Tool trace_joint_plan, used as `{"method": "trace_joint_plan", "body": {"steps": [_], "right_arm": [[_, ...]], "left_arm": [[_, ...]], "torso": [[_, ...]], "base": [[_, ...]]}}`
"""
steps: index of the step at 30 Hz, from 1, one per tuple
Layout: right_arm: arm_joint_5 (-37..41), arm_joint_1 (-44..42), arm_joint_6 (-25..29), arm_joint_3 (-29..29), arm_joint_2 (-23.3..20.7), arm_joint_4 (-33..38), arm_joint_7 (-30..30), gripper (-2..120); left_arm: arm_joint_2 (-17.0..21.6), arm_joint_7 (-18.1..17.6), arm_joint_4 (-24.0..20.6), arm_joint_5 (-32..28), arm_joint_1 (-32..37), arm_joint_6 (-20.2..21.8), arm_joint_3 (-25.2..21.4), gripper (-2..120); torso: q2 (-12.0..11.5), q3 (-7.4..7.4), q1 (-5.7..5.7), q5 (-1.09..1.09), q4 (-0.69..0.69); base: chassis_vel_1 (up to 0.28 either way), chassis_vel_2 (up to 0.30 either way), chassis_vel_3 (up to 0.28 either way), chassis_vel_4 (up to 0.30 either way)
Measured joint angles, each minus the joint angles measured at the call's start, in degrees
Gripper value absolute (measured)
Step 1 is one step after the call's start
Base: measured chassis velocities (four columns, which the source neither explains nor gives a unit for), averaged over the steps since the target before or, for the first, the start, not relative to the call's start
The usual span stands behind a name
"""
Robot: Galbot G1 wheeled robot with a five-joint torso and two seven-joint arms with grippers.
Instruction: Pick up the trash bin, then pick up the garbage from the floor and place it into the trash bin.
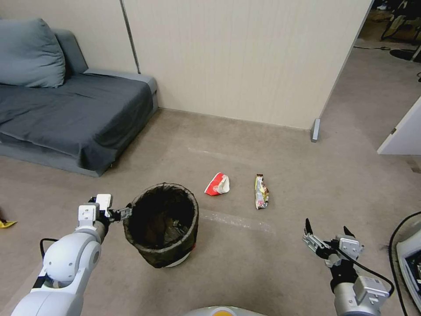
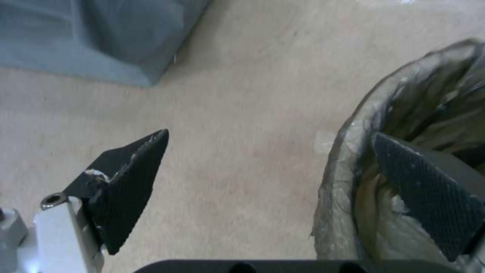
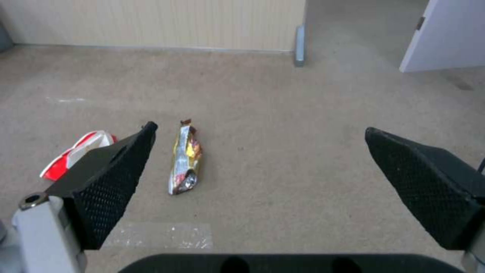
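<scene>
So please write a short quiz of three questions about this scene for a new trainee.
1. True or false: one finger of the left claw is inside the trash bin.
2. How many litter pieces lie beyond the bin? A) one B) two C) four
3. The right claw is ____ and holds nothing.

Key: 1 true. 2 B: the red-and-white carton and the wrapper. 3 open.
</scene>
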Motion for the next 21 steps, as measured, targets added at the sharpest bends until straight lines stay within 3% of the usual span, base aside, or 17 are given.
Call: {"method": "trace_joint_plan", "body": {"steps": [10, 21], "right_arm": [[-0.55, -0.11, -0.03, -0.72, -0.15, -0.13, -0.65, 100], [-0.63, -0.03, -0.17, -1.29, -0.34, -0.64, -0.74, 100]], "left_arm": [[-0.57, 2.71, -4.51, 2.87, 2.44, -0.08, 0.34, 100], [-1.52, 4.26, -1.78, 3.46, 2.81, -0.12, 1.46, 100]], "torso": [[0.0, 0.0, 0.0, 0.02, 0.02], [0.0, 0.0, 0.0, 0.02, 0.02]], "base": [[0.0, 0.0, 0.0, 0.0], [0.0, 0.0, 0.0, 0.0]]}}
